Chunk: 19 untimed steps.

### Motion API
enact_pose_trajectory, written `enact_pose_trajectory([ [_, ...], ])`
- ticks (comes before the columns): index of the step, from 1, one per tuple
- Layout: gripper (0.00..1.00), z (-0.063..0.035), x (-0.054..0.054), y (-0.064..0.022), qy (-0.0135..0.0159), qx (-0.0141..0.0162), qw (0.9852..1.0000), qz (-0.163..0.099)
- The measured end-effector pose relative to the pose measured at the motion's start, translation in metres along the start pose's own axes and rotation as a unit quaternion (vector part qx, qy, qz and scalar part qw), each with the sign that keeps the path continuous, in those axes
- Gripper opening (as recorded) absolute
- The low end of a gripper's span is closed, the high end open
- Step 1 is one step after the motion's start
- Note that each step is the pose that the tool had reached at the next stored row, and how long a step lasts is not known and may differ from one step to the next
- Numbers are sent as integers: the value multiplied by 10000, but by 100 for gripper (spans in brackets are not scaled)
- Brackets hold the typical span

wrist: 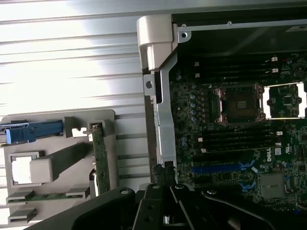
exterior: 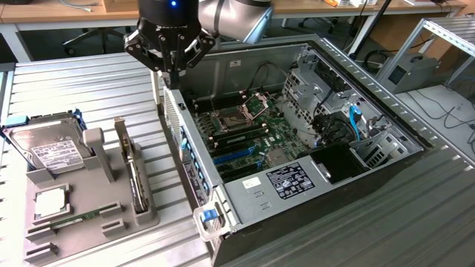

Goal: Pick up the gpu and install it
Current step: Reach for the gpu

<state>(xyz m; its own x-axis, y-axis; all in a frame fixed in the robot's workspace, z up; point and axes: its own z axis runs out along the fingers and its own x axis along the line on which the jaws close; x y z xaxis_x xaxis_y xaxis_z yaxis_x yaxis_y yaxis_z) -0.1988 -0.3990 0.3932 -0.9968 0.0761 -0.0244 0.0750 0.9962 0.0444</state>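
Note:
The gpu [exterior: 134, 169] stands on edge in a slot of the grey holder [exterior: 97, 167] on the exterior view's left, a thin dark card with a brownish-green board. In the wrist view the gpu [wrist: 100, 158] shows as a narrow green strip in the same holder. My gripper [exterior: 172, 78] hangs shut, with nothing between its fingers, over the rear wall of the open computer case [exterior: 194, 178], apart from the card. The wrist view has the black fingers [wrist: 165, 177] over that case wall. Blue expansion slots [exterior: 237, 157] lie bare on the motherboard [wrist: 230, 139].
The holder also carries a silver hard drive [exterior: 46, 149], a square chip [exterior: 50, 202] and a slim green RAM stick [exterior: 74, 218]. Drive cages and cables [exterior: 349, 119] crowd the case's far side. The table is ribbed metal [exterior: 82, 89].

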Motion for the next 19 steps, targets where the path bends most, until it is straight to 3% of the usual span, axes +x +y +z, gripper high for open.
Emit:
enact_pose_trajectory([
  [19, 11, -4, 186, -14, 0, 0, 10000, 0],
])
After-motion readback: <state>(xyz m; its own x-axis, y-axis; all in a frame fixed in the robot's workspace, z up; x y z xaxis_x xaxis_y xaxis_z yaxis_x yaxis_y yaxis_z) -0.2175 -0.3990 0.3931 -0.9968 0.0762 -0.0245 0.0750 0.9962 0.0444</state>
